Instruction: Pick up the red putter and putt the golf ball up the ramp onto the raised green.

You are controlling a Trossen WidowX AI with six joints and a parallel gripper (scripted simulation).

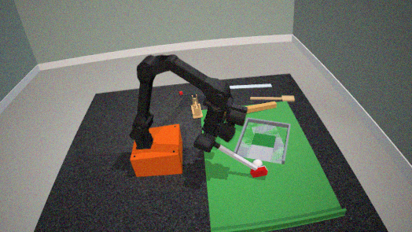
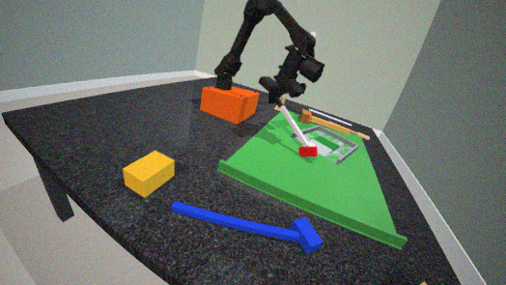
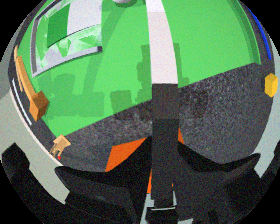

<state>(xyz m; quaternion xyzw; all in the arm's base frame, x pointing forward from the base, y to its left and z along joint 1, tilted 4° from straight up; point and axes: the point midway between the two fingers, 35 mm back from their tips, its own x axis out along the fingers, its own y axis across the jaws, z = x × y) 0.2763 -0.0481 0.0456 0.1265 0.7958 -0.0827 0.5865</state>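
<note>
My gripper [image 1: 215, 145] [image 2: 279, 103] [image 3: 159, 140] is shut on the dark grip of the red putter, above the near-left part of the mat. The putter's pale shaft [image 1: 237, 157] [image 2: 294, 125] [image 3: 164, 67] slants down to its red head [image 1: 259, 171] [image 2: 308, 152], low over the mat. The white golf ball [image 1: 257, 163] [image 3: 123, 1] is right by the head on its ramp side; the head partly hides it. The pale ramp [image 1: 264, 153] [image 3: 83, 12] leads to the green square [image 1: 263, 140] [image 3: 58, 27], inside a grey frame [image 1: 287, 143]. Whether head and ball touch is unclear.
The green mat [image 1: 251, 198] [image 2: 309, 185] has a raised front edge. An orange block [image 1: 159, 164] [image 2: 227, 105] is under the arm's base. A yellow block [image 2: 150, 173] and a blue putter [image 2: 237, 223] lie at the front. Wooden pieces [image 1: 261, 108] and a white bar [image 1: 251, 86] are at the back.
</note>
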